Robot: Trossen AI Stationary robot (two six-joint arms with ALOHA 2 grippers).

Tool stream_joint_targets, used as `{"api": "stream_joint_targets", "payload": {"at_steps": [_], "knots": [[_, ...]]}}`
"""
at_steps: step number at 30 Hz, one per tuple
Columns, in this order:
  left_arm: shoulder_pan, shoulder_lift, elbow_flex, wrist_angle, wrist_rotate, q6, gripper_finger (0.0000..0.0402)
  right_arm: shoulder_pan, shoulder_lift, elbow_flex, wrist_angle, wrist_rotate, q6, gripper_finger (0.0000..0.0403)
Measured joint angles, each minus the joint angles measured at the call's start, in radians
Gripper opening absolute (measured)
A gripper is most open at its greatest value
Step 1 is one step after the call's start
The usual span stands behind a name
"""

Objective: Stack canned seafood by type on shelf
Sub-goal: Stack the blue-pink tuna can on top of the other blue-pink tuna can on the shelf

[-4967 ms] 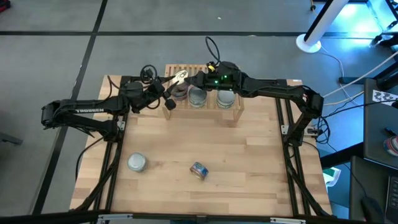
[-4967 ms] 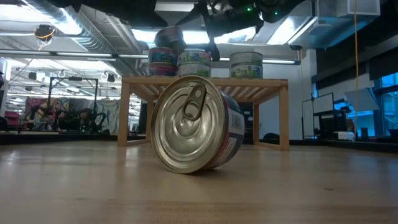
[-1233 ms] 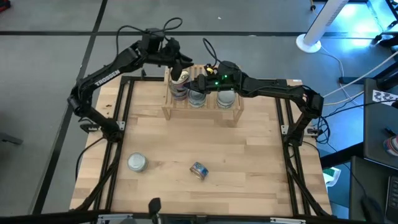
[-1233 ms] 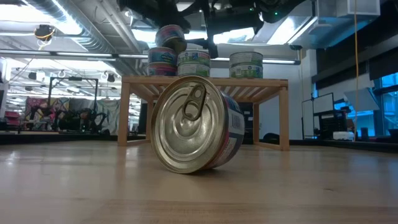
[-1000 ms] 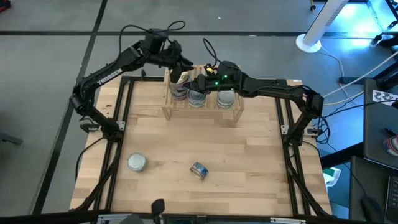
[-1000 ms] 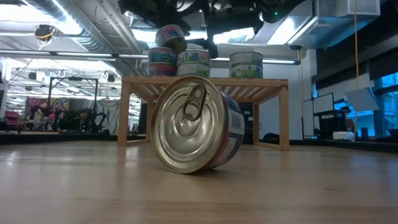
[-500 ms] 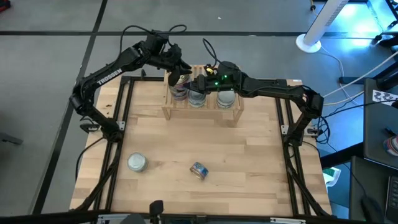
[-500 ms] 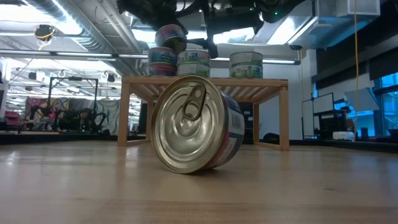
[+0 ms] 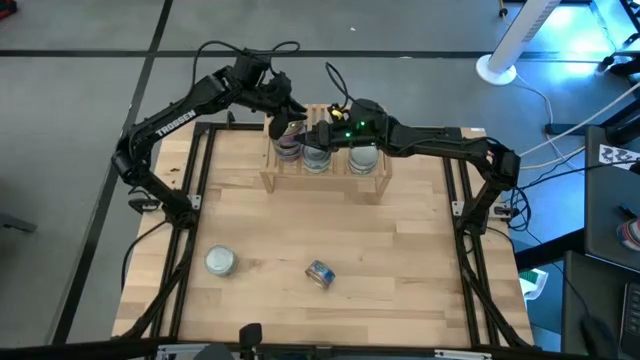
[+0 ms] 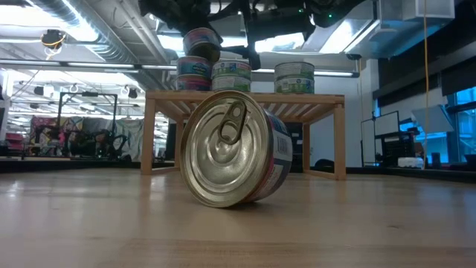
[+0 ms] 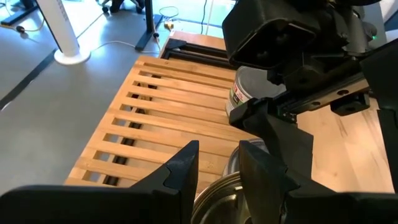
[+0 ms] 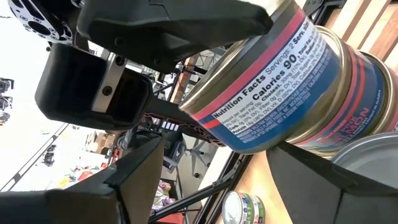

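Observation:
The shelf (image 9: 330, 183) stands at the table's far side. On its left end sits a stack of two blue-red tins (image 10: 193, 75). Just above it hangs a third blue-red tin (image 10: 199, 40), tilted, with my left gripper (image 9: 289, 119) shut on it. A stack of two green tins (image 10: 232, 74) is in the middle and another stack of two green tins (image 10: 294, 77) to the right. My right gripper (image 9: 318, 136) stands open over the middle stack, its fingers wide apart in the right wrist view; whether it touches that stack I cannot tell. My left gripper pinches the blue-red tin between its two fingers, and the tin's silver rim (image 11: 219, 190) shows between them. The fingers come from the table's far left, slanting down. The tin (image 12: 267, 81) is tilted over the upper tin of the blue-red stack (image 12: 357, 93); whether the two touch I cannot tell.
Two more tins are on the table in front: one upright with a silver lid (image 9: 220, 261) near the left, and a blue-red one on its side (image 9: 320, 273) near the middle, filling the low view (image 10: 230, 149). Bare wood lies between them and the shelf.
My left gripper has turned a good deal and moved a little sideways, and the held tin has shifted slightly with it above the left stack. My right gripper has kept still.

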Motion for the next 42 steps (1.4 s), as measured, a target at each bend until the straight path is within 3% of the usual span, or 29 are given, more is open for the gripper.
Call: {"api": "stream_joint_targets", "payload": {"at_steps": [19, 42], "knots": [[0.006, -0.072, 0.0, -0.02, -0.005, 0.03, 0.0109, -0.001, 0.0, 0.0, -0.009, -0.049, 0.02, 0.0285], [0.003, -0.075, 0.0, -0.055, -0.007, 0.005, 0.0109, 0.0, 0.0, 0.0, -0.031, 0.107, 0.046, 0.0285]]}}
